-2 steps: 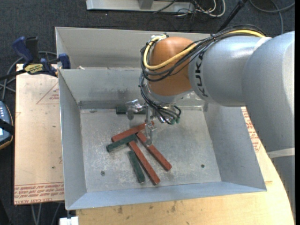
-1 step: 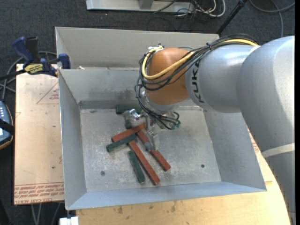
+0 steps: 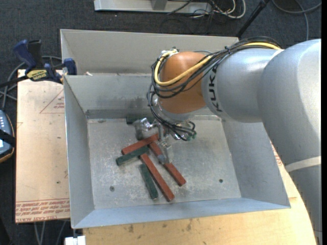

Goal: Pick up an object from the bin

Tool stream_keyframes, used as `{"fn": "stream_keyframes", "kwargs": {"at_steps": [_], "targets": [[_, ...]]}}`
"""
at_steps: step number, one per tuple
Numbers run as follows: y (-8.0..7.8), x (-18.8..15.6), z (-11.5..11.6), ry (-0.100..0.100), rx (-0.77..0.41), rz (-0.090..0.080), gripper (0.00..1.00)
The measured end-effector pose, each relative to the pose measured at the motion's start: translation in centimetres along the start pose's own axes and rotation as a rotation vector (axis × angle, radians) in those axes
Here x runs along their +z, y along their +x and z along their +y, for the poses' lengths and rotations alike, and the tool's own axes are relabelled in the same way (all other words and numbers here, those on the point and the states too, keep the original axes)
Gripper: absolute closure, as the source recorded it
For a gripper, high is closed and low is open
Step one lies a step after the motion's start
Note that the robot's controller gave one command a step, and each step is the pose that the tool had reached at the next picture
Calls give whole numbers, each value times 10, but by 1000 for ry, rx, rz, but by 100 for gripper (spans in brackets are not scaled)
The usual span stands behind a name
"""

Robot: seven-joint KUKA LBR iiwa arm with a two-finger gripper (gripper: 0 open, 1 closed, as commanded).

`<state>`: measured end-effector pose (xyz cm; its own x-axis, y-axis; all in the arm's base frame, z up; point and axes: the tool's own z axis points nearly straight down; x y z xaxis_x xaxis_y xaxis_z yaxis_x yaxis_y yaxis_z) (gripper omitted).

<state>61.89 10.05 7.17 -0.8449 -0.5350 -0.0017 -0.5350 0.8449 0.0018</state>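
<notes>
My gripper [image 3: 155, 138] is low in the middle of the bin, under the orange wrist cover, and it is open. One finger [image 3: 144, 130] stands up-left and the other finger [image 3: 163, 153] down-right of the spot where two red bars meet. A red bar [image 3: 137, 148] runs left from there. Another red bar [image 3: 173, 173] slants down to the right. A third, longer red bar [image 3: 158, 180] lies just below them. Nothing is lifted.
A dark green bar [image 3: 127, 158] lies left of the red ones, and another dark green bar [image 3: 149, 182] sits beside the long red bar. A short dark green piece [image 3: 134, 120] rests near the back wall. Bare bin floor lies left, right and in front.
</notes>
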Motion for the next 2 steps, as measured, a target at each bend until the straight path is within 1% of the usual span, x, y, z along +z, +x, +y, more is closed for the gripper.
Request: {"fn": "stream_keyframes", "kwargs": {"at_steps": [1, 2], "targets": [[-3, -3, -1, 3, 1, -11, 100], [-6, -94, -1, 6, 3, -10, 100]]}}
